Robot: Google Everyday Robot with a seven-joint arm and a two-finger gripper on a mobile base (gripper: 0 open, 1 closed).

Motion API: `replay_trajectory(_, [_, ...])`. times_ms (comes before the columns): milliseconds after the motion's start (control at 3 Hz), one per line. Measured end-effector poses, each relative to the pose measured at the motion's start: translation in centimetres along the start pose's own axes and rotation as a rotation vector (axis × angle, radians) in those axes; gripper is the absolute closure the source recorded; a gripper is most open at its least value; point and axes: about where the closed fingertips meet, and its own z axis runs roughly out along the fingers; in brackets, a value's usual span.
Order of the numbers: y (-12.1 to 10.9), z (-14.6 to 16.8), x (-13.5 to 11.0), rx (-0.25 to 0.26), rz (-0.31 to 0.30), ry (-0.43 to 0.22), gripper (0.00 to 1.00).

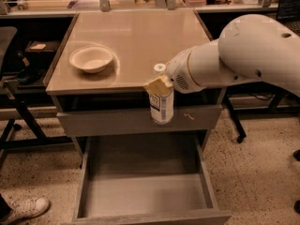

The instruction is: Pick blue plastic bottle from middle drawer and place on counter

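While your tool point(160, 84) hangs just off the front edge of the table point(140, 32), it is closed on the blue plastic bottle point(162, 108), with one tan finger point(154, 85) pressed across the bottle's shoulder; the other finger is hidden behind it. You have the bottle in the air, upright, with its white cap point(160, 67) on top, about level with the table's front rim. Its clear body and white label with dark print hang in front of the closed upper drawer point(103, 122), the one with small pale scratch marks to the right of the bottle. You can't tell whether the bottle touches that drawer front. The bottle is out of the middle drawer point(140, 193), which stands pulled open directly below, grey floor and low side walls showing, well apart from the bottle's base. Your arm point(239, 50), a thick white shell, comes in from the right and crosses the table's right front corner. On the table's left part sits a pale bowl point(91, 58), upright, well apart from bottle and tool. Behind the table runs a long cluttered bench point(56, 3) with metal posts. At bottom left a white shoe point(28, 207) rests on the speckled floor beside the open drawer.
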Motion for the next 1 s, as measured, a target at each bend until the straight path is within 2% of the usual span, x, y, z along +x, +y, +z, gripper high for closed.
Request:
replay_trajectory(333, [-1.7, -1.7, -1.8, 0.033, 0.001, -0.023, 1.0])
replay_trajectory(1000, [-7.7, -4.5, -5.9, 0.082, 0.0, -0.05, 1.0])
